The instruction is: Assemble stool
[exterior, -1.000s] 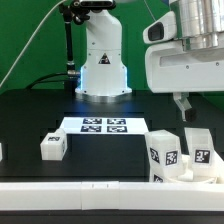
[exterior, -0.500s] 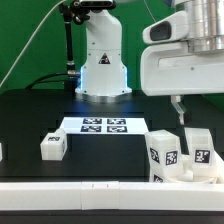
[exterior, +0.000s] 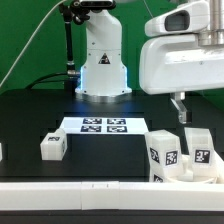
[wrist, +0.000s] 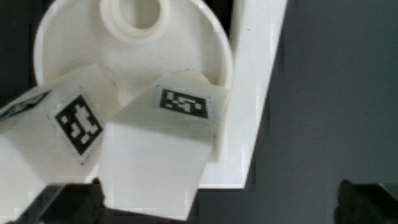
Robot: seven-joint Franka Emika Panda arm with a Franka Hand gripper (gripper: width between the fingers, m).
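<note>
White plastic, the round seat (wrist: 125, 45) of the stool lies at the near edge of the table (exterior: 30, 125), far to the exterior view's right, with its raised ring showing clearly in the wrist view. Two legs (exterior: 163, 155), blocky and each bearing a black-and-white square tag, stand close side by side at the seat. In the wrist view they overlap its disc, and I cannot tell whether they rest on it or only lean against it. A third leg (exterior: 52, 147) lies alone on the dark table, well apart toward the exterior view's left, just in front of the marker board (exterior: 100, 126). A long white wall strip (exterior: 90, 190) runs along the table's front edge, and the seat sits right beside it.

The gripper (wrist: 215, 203) hangs above the two legs and the seat, touching none of them. Its dark fingertips (wrist: 63, 205) are spread wide, and nothing is pinched between them. In the exterior view only one finger shows below the bulky white wrist housing. The arm's white base (exterior: 102, 65) stands at the back of the table, behind the marker board.
</note>
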